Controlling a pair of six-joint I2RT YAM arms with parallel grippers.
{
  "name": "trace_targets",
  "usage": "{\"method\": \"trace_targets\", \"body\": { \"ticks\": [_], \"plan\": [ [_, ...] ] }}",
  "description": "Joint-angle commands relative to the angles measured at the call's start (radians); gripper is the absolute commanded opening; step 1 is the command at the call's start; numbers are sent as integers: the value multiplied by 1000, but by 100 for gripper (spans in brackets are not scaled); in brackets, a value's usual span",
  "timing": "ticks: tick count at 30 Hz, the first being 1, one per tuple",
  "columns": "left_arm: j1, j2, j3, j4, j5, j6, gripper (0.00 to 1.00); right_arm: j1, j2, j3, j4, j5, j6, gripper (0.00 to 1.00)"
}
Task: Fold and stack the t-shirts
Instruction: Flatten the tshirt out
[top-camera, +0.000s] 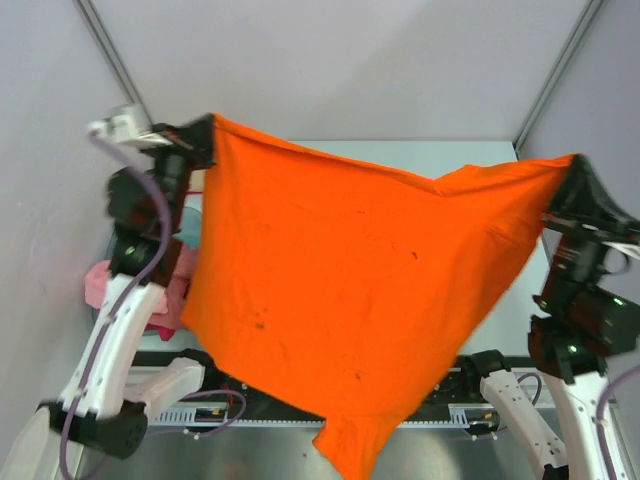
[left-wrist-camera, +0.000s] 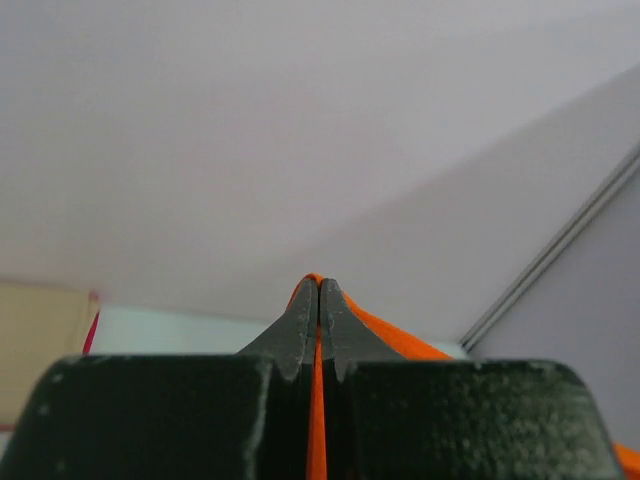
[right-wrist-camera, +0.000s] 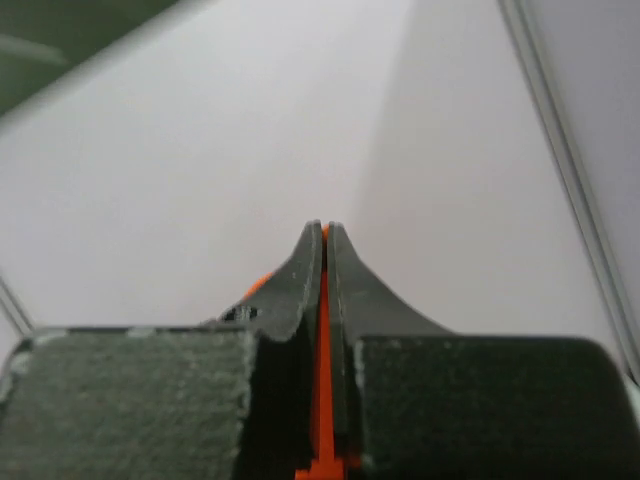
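Observation:
The bright orange t-shirt (top-camera: 350, 290) hangs spread out in the air between my two raised arms and hides most of the table. My left gripper (top-camera: 205, 135) is shut on its upper left corner; in the left wrist view the gripper (left-wrist-camera: 318, 290) pinches a strip of orange cloth (left-wrist-camera: 317, 420). My right gripper (top-camera: 572, 170) is shut on the upper right corner; in the right wrist view the gripper (right-wrist-camera: 325, 235) pinches orange cloth (right-wrist-camera: 322, 400). One sleeve (top-camera: 350, 450) dangles at the bottom. A pink and red t-shirt heap (top-camera: 165, 290) lies at the left behind the left arm.
A pale table (top-camera: 440, 155) shows behind the shirt's top edge. Grey walls and slanted frame posts (top-camera: 560, 60) enclose the back. The arm bases and a rail (top-camera: 470, 410) sit at the near edge. A tan patch (left-wrist-camera: 40, 330) shows low left in the left wrist view.

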Motion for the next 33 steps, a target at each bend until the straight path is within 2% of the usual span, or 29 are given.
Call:
{"method": "trace_targets", "body": {
  "ticks": [1,4,6,7,9,10,12,15,17,21,24,29,33],
  "plan": [
    [5,122,-149,139,-36,-12,0,-5,1,-143,-33,126,15,0],
    [5,319,-179,244,-7,-21,0,-4,66,-316,61,180,2,0],
    [5,453,-148,295,11,-32,0,-10,138,-414,198,196,-17,0],
    [5,584,-83,299,26,-27,0,-14,223,-427,235,203,-29,0],
    [5,727,-3,324,85,-33,0,-49,334,-426,306,203,-44,0],
    [3,852,75,331,89,-42,0,-68,433,-421,329,184,-47,0],
    [3,961,172,318,126,-59,0,-115,520,-397,366,154,-49,0],
    [3,1151,402,270,174,-79,0,-155,659,-368,415,89,-55,0],
    [3,1244,471,247,186,-90,0,-162,717,-348,418,79,-60,0],
    [5,1343,619,206,209,-90,0,-166,752,-343,418,38,-64,0],
    [6,1368,642,181,220,-75,0,-166,739,-344,375,48,-67,0],
    [9,1334,596,123,180,-44,0,-168,634,-338,167,82,26,0],
    [23,1292,518,89,172,-55,0,-163,525,-351,1,21,123,0]
  ]
}}
